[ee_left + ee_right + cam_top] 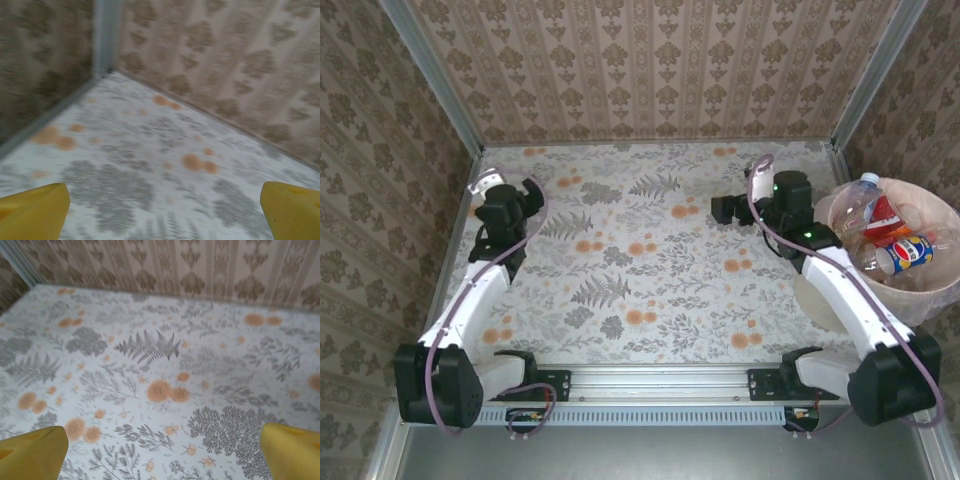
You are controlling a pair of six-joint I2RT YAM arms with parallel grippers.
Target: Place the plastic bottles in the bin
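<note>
The bin (932, 296) stands at the table's right edge, beside my right arm. Several plastic bottles lie inside it, among them one with a blue label (903, 252) and a clear one with a red label (872, 207). My right gripper (726, 209) hangs over the table left of the bin, pointing left. In its wrist view it (162, 450) is open, its yellow fingertips (35, 452) wide apart over bare floral cloth. My left gripper (510, 190) is at the far left, also open (165, 210), with nothing between its fingertips (37, 210).
The floral tablecloth (640, 270) is boxed in by patterned walls (650, 60) at the back and both sides. A metal corner post (106, 35) rises close ahead of the left gripper. The arm bases sit on a rail (660, 385) at the near edge.
</note>
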